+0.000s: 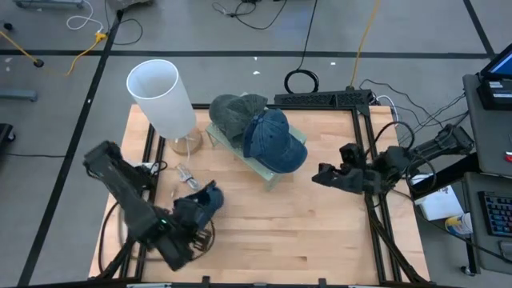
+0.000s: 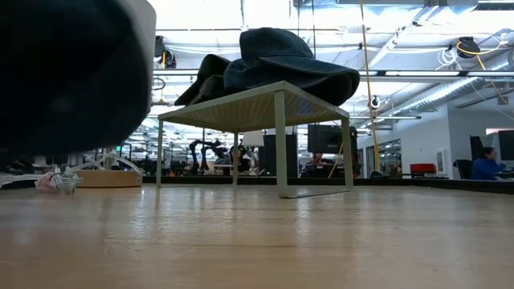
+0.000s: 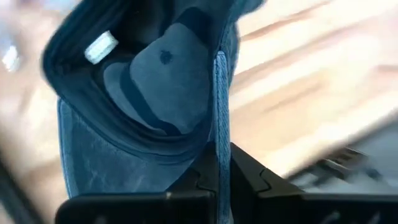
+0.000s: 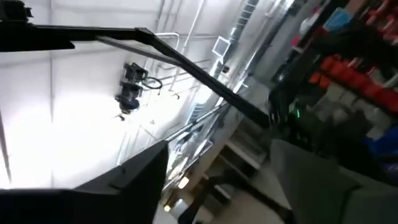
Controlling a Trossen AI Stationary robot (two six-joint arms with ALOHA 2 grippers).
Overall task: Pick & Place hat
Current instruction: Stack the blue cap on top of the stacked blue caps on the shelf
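The left tool (image 3: 221, 171) pinches a blue cap's (image 1: 206, 200) brim, its crown blocking the low view; the right tool is over half open

- Left arm (image 1: 120, 188), lower left of the high view: dark, boxy link segments with matte housings; a small green indicator light shows near the wrist.
- Left gripper (image 3: 219, 177), bottom centre of the left wrist view: two black angular fingers (image 3: 252, 171) with flat, bevelled faces (mounted on a straight black crossbar).
- Right arm (image 1: 424, 152), right of the high view: dark, jointed links, with black cables trailing toward the frame's right edge.
- Right gripper (image 1: 326, 174): black, blocky two-finger head; its fingers (image 4: 134, 186) show as broad dark-grey wedges in the right wrist view.
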